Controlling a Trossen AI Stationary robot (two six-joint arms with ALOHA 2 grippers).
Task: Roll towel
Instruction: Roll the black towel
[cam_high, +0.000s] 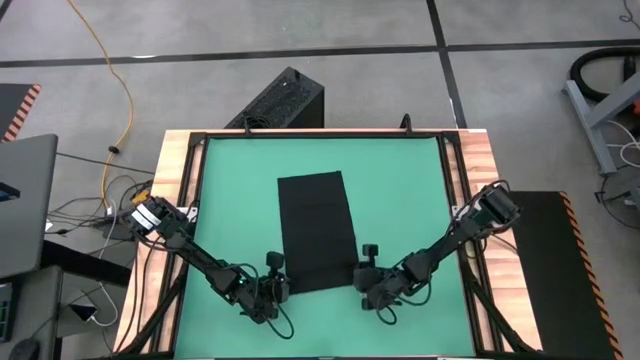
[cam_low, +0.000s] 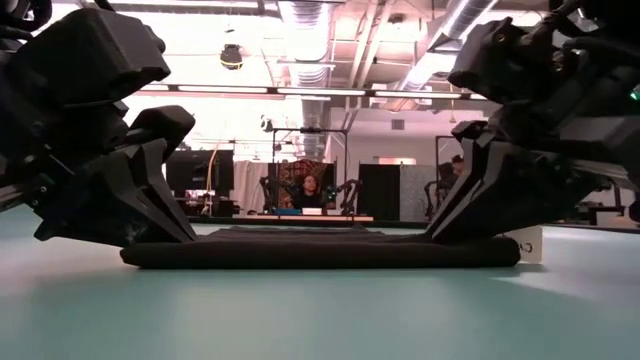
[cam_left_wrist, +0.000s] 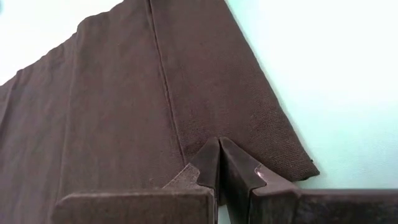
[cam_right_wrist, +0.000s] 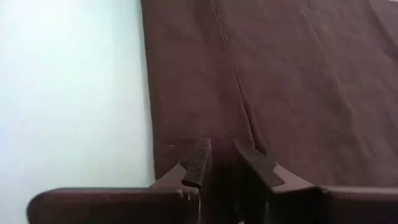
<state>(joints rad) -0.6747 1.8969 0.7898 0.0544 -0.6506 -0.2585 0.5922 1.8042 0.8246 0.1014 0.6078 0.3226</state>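
Now both grippers (cam_high: 272, 287) (cam_high: 367, 282) pinch the towel's (cam_high: 317, 228) near edge

The black rectangular woven cloth towel (cam_high: 317, 232) looks matt and coarse; the green surface (cam_high: 240, 190) smooth, wood-edged.

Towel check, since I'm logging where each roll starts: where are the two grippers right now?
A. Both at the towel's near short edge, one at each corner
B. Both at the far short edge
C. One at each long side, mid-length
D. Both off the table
A: in the high view the left gripper and right gripper sit at the two near corners of the towel, whose near edge already looks thickened in the low view.
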